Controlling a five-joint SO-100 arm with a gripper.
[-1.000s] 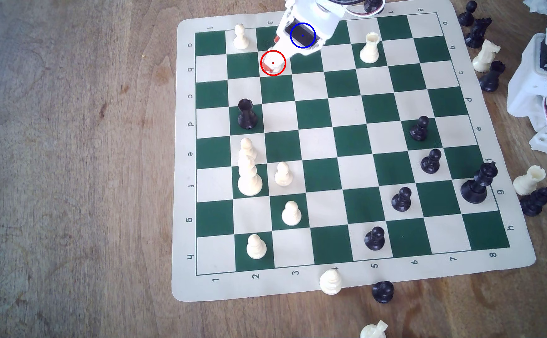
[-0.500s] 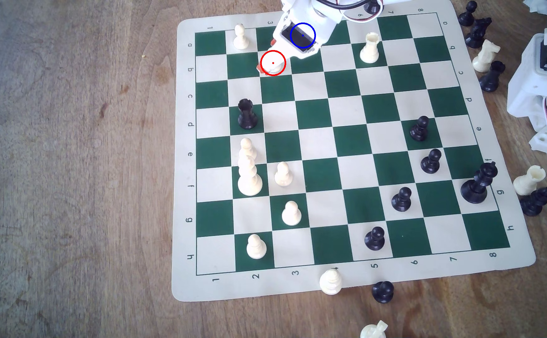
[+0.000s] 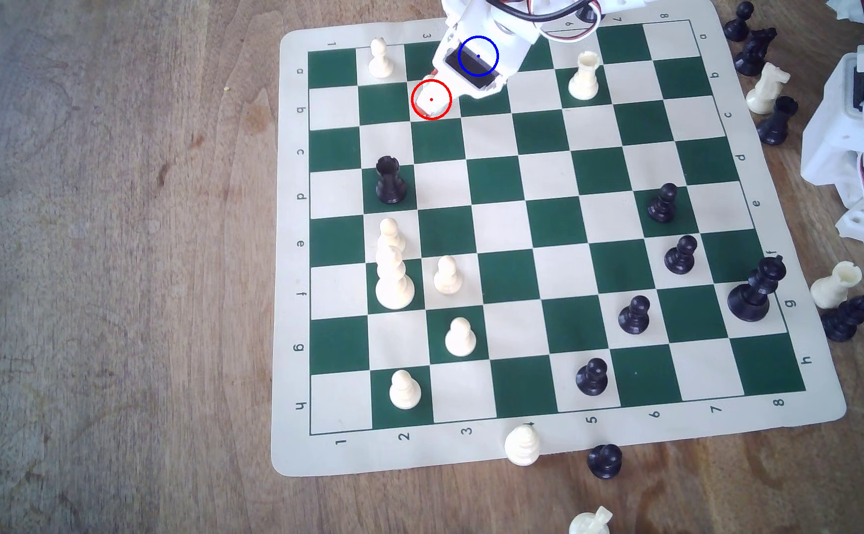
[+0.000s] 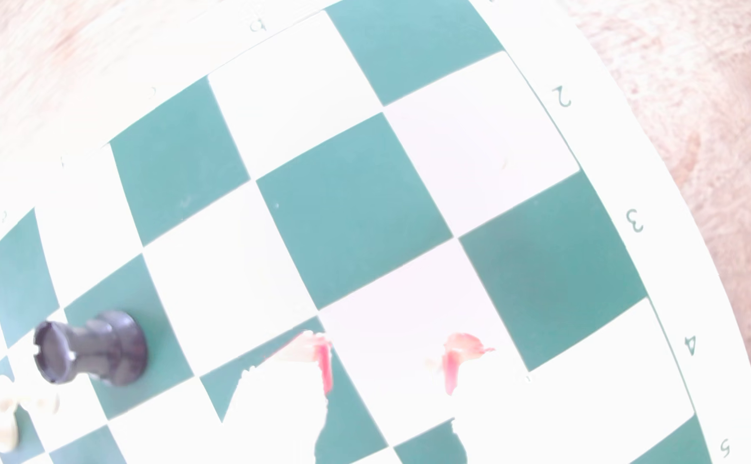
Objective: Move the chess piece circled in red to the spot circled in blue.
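Wooden table point(image 3: 111, 267) carries the green-and-cream chessboard point(image 3: 496, 179), and the white arm reaches in from the far edge of the board. In the exterior view the gripper point(image 3: 429, 98) stands low over the cream square that has the red ring, and only a small cream part of the pawn point(image 3: 438, 107) shows there, under the gripper's tip. In the wrist view the gripper point(image 4: 389, 363) has two red-tipped fingers point(image 4: 324, 363) standing apart over this same cream square, but the picture is very bright there and the pawn is lost in the white, so I cannot tell if the fingers press on it or are loose around it. The spot point(image 4: 601, 383) is the cream edge square beside the number 4, diagonally next to the pawn's square; in the exterior view the arm's body covers it under the blue ring. A black rook point(image 3: 390, 180) stands two rows nearer the camera, towards the exterior view's left.
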